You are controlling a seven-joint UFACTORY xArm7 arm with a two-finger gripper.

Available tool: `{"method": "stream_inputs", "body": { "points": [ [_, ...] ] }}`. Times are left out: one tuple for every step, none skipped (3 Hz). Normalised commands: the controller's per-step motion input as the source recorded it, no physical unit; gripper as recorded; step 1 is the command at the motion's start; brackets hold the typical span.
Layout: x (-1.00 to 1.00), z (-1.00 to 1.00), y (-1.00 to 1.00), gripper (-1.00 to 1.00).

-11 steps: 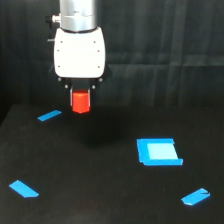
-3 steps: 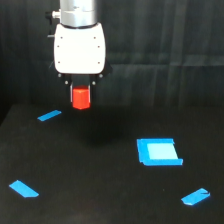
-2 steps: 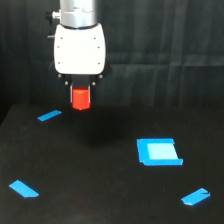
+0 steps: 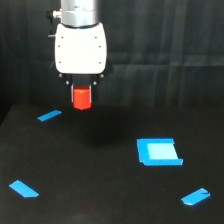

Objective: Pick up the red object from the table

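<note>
Listing from the exterior view, the only view on hand.

Arm: one. White housing with a grey metallic cylinder above it, upper left of the frame, pointing straight down.

Claw: one, dark, short, under the white housing. Its fingers sit close against the two sides of the red object, narrow and clamped on it.

Red object: one. Small red-orange block, upright, held in the claw in the upper left of the frame. Its lower end hangs below the fingers. It shows against the dark backdrop just above the far edge of the worktop; whether it stands clear of the surface cannot be told for certain from this angle, though a faint darker patch lies on the worktop below and slightly right of it.

Worktop: one. Flat matte black, filling the lower half of the frame.

Blue tape strips: three. One at left centre, just below and left of the red object; one at lower left; one at lower right. All lie flat and well apart from one another.

Blue square: one. Right of centre, with a paler inner patch, lying flat, well apart from the claw.

Backdrop: dark, faintly folded curtain across the upper half.
</note>
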Motion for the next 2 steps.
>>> {"method": "stream_inputs", "body": {
  "points": [
    [0.03,0.08,-0.04,-0.94],
    [0.03,0.06,0.07,-0.91]
  ]
}}
